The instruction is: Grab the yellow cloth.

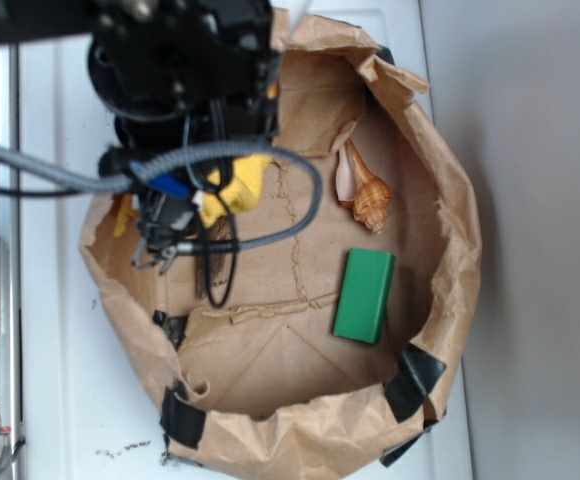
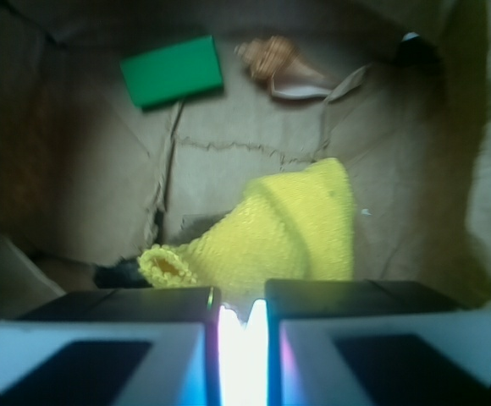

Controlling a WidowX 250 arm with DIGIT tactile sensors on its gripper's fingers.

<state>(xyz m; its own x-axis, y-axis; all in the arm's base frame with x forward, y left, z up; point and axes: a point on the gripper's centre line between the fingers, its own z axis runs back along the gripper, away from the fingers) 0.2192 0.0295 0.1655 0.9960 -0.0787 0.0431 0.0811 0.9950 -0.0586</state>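
A: What colour is the cloth (image 2: 288, 233)?
B: Bright yellow, with a fine knitted weave.

A: And the block (image 1: 364, 295)?
B: Plain solid green, no markings.

A: The shell (image 1: 363, 192)?
B: Orange-brown with a pale pink-white opening.

A: What do they lie in?
B: A brown paper bag (image 1: 450, 250), creased, its rim patched with black tape (image 1: 416, 381).

A: The table (image 1: 70, 400)?
B: White.

A: The pincer (image 2: 242, 338)?
B: Its fingers (image 2: 381, 338) are black with light grey faces; the arm is black, with a grey cable (image 1: 270, 150).

Woven yellow cloth (image 2: 292, 228), creased brown paper bag (image 1: 450, 200)
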